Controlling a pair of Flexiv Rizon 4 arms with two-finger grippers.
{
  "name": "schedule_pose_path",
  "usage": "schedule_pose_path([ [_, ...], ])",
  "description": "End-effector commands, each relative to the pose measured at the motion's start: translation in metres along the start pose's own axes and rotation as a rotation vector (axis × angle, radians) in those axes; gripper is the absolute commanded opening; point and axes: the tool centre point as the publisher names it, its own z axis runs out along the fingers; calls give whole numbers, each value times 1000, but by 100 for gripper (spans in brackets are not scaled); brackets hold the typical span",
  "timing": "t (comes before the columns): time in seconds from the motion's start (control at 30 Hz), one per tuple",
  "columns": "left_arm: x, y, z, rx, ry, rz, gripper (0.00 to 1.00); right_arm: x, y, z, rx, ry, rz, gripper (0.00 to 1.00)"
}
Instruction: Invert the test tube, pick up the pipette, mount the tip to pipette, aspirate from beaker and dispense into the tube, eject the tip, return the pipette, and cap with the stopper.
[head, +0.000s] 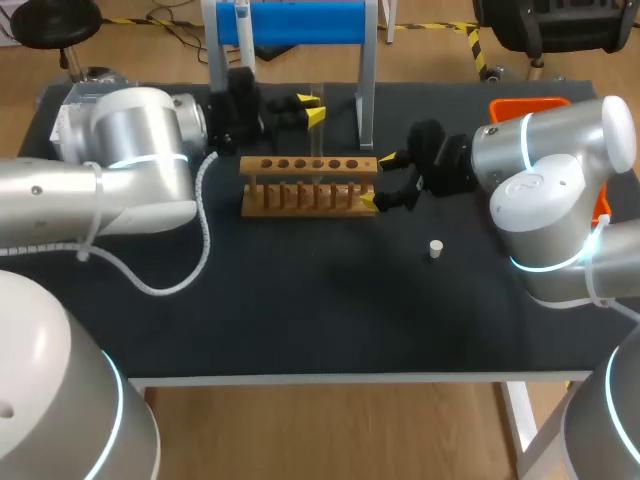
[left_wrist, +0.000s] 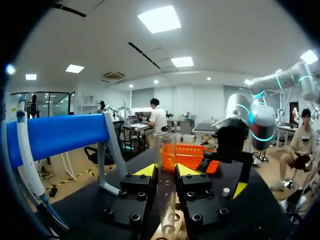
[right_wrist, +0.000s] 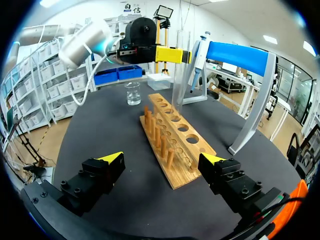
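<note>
My left gripper (head: 308, 110) is shut on a clear test tube (head: 318, 135), held upright over the wooden rack (head: 310, 186). In the left wrist view the tube (left_wrist: 167, 195) stands between the yellow tips, its lower end at one of the rack's holes. My right gripper (head: 378, 181) is open at the rack's right end, and the rack (right_wrist: 175, 131) lies between its fingers untouched. A white stopper (head: 436, 248) lies on the mat to the right. The pipette (right_wrist: 196, 59) hangs on the blue stand (head: 290, 24). A glass beaker (right_wrist: 132, 93) stands beyond the rack.
An orange basket (head: 528, 106) sits at the back right corner. The stand's metal legs (head: 366, 95) rise just behind the rack. Open black mat lies in front of the rack, towards the table's front edge (head: 320, 379).
</note>
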Motion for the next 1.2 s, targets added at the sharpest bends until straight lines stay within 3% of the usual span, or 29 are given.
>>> schedule_pose_path([
  [0.03,-2,0,0,-49,7,-1,0,0,0,-1,2,3,0,100],
  [0.4,-1,6,-1,-113,10,-5,0,0,0,-1,2,3,0,100],
  [1.2,-2,20,-1,-97,19,-14,0,0,0,-1,2,3,0,100],
])
